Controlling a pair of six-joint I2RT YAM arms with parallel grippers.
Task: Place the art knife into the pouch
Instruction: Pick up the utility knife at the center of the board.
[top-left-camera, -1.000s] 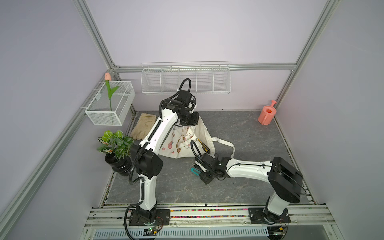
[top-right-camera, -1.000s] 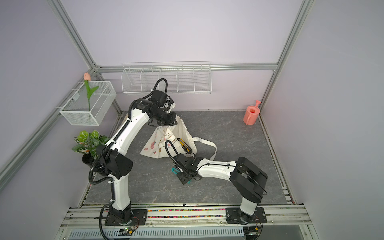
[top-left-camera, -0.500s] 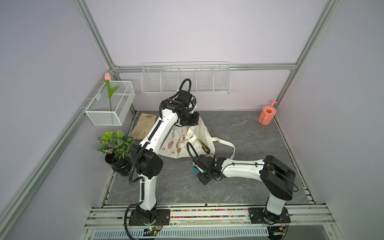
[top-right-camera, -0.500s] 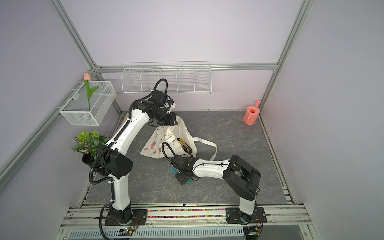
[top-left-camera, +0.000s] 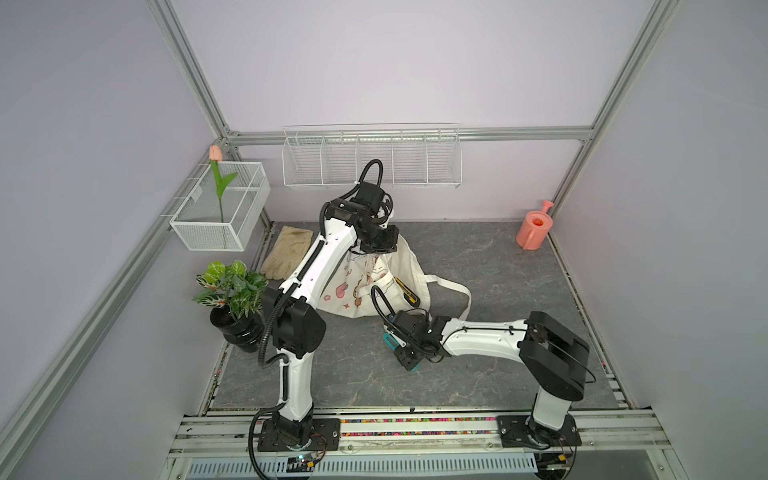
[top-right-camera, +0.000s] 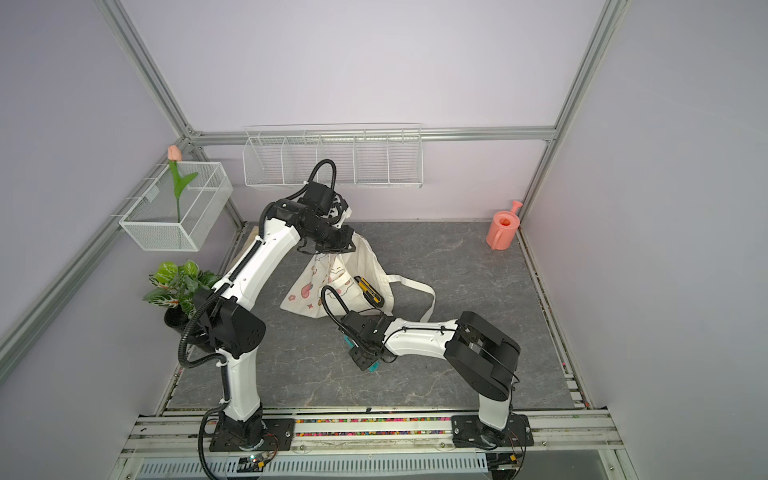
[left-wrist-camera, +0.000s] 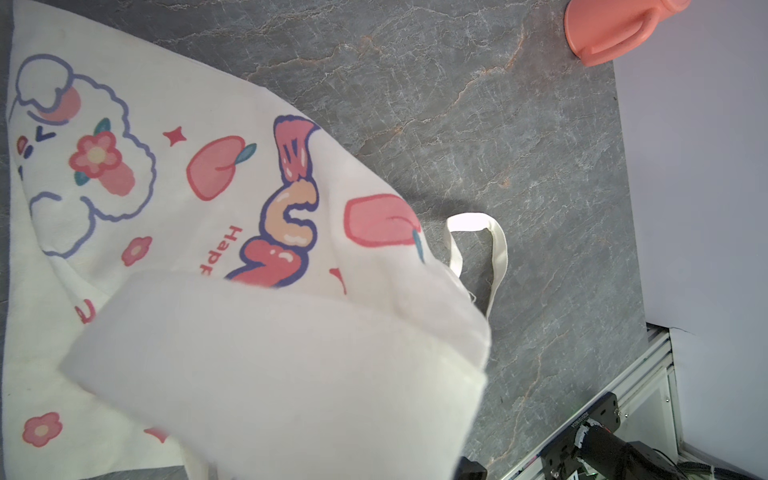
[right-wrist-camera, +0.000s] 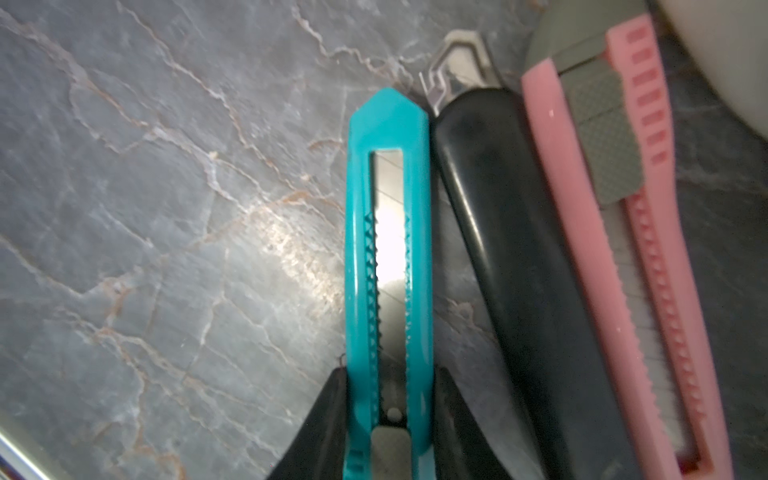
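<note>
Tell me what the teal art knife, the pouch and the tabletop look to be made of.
Teal art knife: glossy moulded plastic body, judging by the sheen, around a bright metal-looking blade.
Pouch: matte cream woven cloth, probably cotton canvas; it folds softly and carries printed cartoons.
Tabletop: grey stone-patterned surface with pale veins; real stone or printed mat, cannot tell.

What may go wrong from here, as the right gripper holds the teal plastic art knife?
1. The teal plastic art knife lies close beside a black-handled knife and a pink plastic knife; lifting may drag them.
2. The right gripper grips only its slider end, so the long body may tilt or slip.
3. The cream printed cloth pouch hangs folded from the left gripper; its mouth may be too narrow.
</note>
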